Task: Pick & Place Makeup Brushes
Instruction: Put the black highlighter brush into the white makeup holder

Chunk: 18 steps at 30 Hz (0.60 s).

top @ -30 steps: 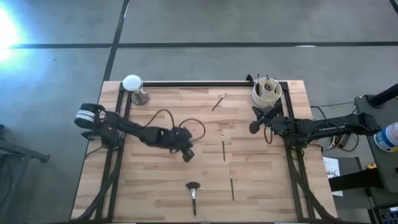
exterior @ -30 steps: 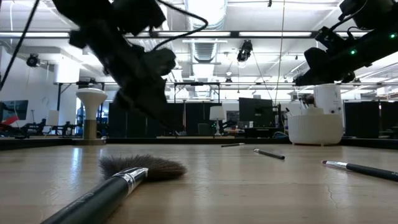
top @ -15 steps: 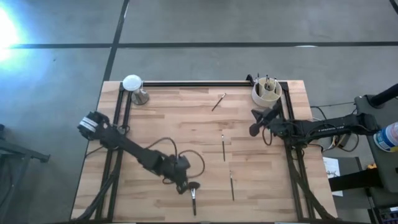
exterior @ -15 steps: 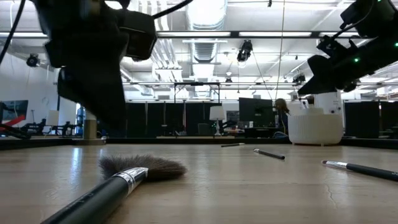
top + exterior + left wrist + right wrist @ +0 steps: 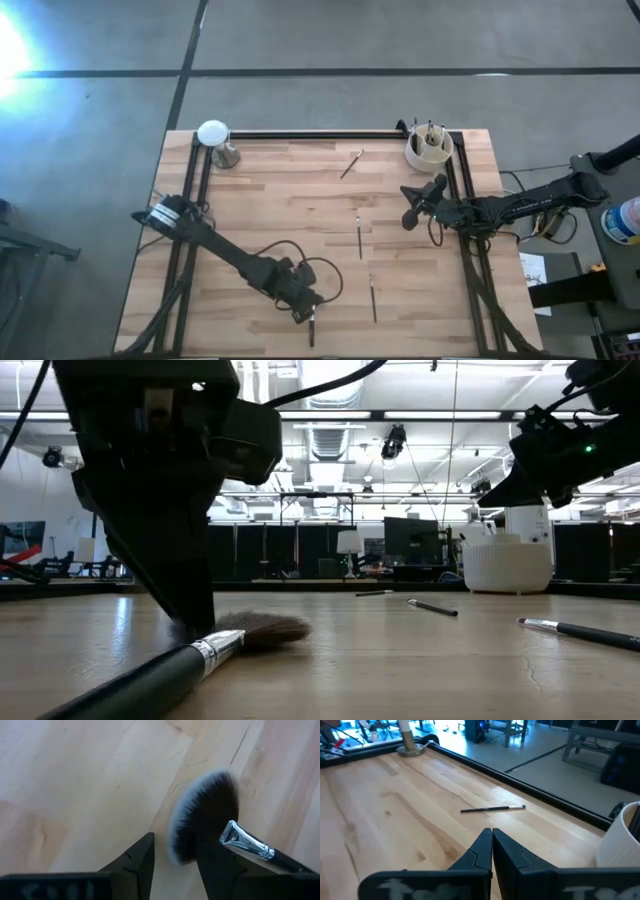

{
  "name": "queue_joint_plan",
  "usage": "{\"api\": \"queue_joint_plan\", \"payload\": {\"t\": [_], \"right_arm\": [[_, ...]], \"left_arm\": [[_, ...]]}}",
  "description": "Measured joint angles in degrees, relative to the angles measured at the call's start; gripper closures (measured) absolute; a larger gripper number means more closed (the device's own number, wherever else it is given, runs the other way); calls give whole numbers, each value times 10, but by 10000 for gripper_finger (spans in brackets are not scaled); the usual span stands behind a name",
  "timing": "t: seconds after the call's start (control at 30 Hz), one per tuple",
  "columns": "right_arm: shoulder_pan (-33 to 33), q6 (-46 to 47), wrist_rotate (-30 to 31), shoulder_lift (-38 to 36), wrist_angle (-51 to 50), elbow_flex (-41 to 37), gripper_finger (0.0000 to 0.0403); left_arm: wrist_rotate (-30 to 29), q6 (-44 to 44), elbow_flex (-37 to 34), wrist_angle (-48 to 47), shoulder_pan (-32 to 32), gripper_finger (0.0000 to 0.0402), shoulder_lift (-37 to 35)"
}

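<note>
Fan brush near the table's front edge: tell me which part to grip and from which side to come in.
Grip the fan brush on its slim dark handle just behind the silvery ferrule, not on the soft splayed bristles, which would likely squash and slip. It lies flat on the table, so come straight down from above with the fingers across the handle. The left end effector hangs open over the bristles, probably a little too far from the handle.

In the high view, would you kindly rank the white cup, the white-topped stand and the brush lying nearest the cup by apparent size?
1. White cup.
2. White-topped stand, nearly the cup's size, so those two are close.
3. Thin brush: long, but far slimmer than either.
</note>
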Motion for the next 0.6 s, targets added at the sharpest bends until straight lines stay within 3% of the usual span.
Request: {"api": "queue_joint_plan", "payload": {"t": [0.1,0.3,0.6], "right_arm": [[6,-1,1,1,0,0,394],[19,1,1,3,-1,0,394],[26,1,1,4,-2,0,394]], "left_arm": [[-4,-9,-1,12,-3,285,5],[-28,-29,-1,17,-9,391,11],[-114,-29,-29,-9,6,401,-68]]}}
